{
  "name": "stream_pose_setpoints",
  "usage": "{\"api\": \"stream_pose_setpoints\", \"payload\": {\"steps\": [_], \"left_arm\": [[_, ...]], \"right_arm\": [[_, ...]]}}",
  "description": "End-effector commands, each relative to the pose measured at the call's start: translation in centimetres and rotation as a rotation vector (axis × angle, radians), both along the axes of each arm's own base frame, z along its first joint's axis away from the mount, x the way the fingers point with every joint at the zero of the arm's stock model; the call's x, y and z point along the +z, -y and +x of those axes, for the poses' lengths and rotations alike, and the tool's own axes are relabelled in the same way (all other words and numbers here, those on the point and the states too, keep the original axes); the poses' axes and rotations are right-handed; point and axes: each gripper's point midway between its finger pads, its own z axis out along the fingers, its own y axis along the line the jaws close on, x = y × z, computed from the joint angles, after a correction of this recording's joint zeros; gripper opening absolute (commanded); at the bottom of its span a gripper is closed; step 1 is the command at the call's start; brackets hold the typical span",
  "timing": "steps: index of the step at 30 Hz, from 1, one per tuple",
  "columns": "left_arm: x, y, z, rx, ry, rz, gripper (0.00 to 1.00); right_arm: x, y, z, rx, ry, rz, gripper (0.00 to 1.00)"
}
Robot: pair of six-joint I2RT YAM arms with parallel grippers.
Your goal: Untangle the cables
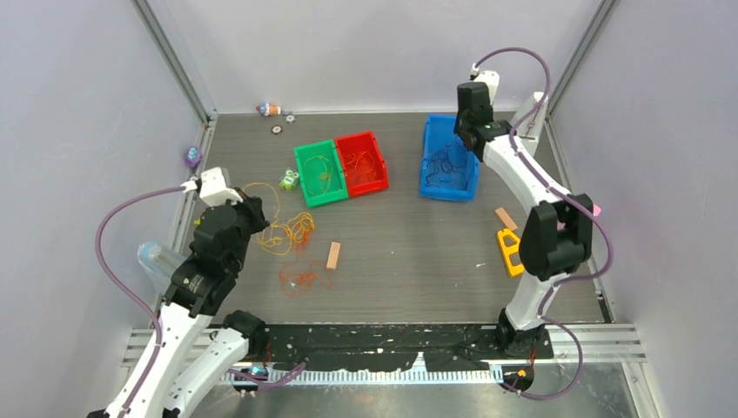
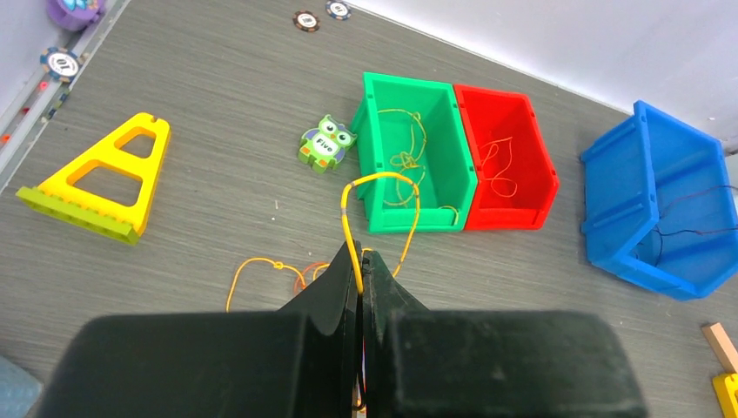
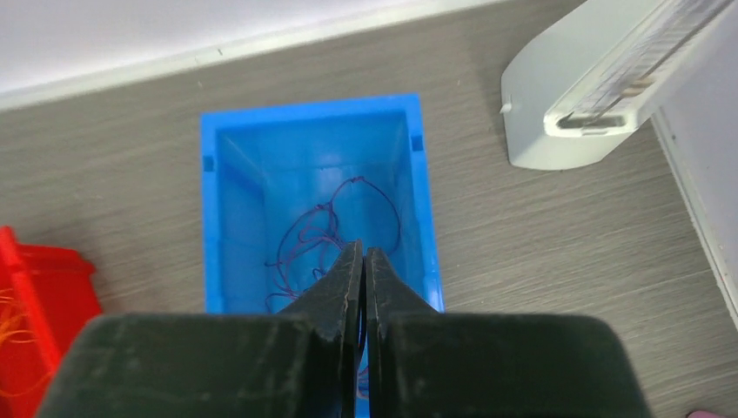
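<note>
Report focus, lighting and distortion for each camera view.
Top external: even soft light, faint shadows, sharp, though the cables are very thin. Left wrist: the near fingers, shut on a yellow cable, are slightly soft; the green bin beyond is crisp. Right wrist: dark fingers soft and underlit, blue bin sharp, no strong glare.

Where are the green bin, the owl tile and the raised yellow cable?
green bin (image 2: 409, 83), left wrist view, on its back rim.
owl tile (image 2: 324, 142), left wrist view, on its belly.
yellow cable (image 2: 345, 222), left wrist view, on the upright strand.
</note>
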Motion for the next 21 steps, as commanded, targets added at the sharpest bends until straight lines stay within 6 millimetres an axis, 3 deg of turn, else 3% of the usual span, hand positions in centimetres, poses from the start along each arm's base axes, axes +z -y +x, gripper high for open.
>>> {"api": "stream_pose_setpoints", "payload": {"steps": [1,2,3,5,7,8,9,10,11,12,13,14,16,21], "left_arm": [[3.2,0.8,0.9,-0.05,0.039,0.025,0.0],[3.4,1.0,1.2,-0.056,0.032,0.035,0.0],[3.6,1.2,1.4,-0.061,0.026,0.04,0.0],[3.8,1.7,2.2,-0.077,0.018,0.041,0.0],[3.6,2.8,3.2,-0.11,-0.001,0.034,0.0],[3.4,3.5,3.8,-0.124,-0.015,0.021,0.0],[3.4,4.5,4.3,-0.155,-0.025,-0.008,0.0],[3.3,5.3,5.1,-0.176,-0.026,-0.025,0.0],[3.2,6.8,5.9,-0.23,-0.025,-0.051,0.0],[3.2,7.9,6.7,-0.258,-0.023,-0.08,0.0],[2.9,8.8,7.6,-0.273,-0.033,-0.106,0.0],[2.9,9.6,8.5,-0.289,-0.037,-0.129,0.0],[2.6,11.1,10.5,-0.306,-0.052,-0.158,0.0],[1.4,13.3,16.0,-0.287,-0.086,-0.175,0.0]], "right_arm": [[-0.3,-0.1,1.6,0.003,-0.034,-0.032,0.2],[0.1,-0.2,1.8,0.005,-0.034,-0.031,0.36],[-0.5,-0.3,1.5,0.015,-0.068,-0.035,0.69],[-0.2,-0.6,1.0,0.045,-0.076,-0.028,0.91],[0.6,-1.2,0.0,0.092,-0.063,-0.01,0.95],[0.0,-1.3,-0.6,0.114,-0.076,-0.008,0.95],[1.3,-1.9,-1.1,0.154,-0.046,0.017,0.95],[0.7,-2.1,-1.8,0.173,-0.056,0.024,0.95],[1.9,-2.6,-2.6,0.208,-0.033,0.048,0.95],[1.1,-2.8,-3.3,0.215,-0.047,0.064,0.95],[2.2,-3.2,-4.2,0.245,-0.021,0.091,0.95],[1.4,-3.6,-4.8,0.26,-0.029,0.112,0.95],[2.9,-4.1,-6.7,0.295,0.023,0.161,0.95],[4.0,-5.0,-9.8,0.353,0.096,0.235,0.95]]}}
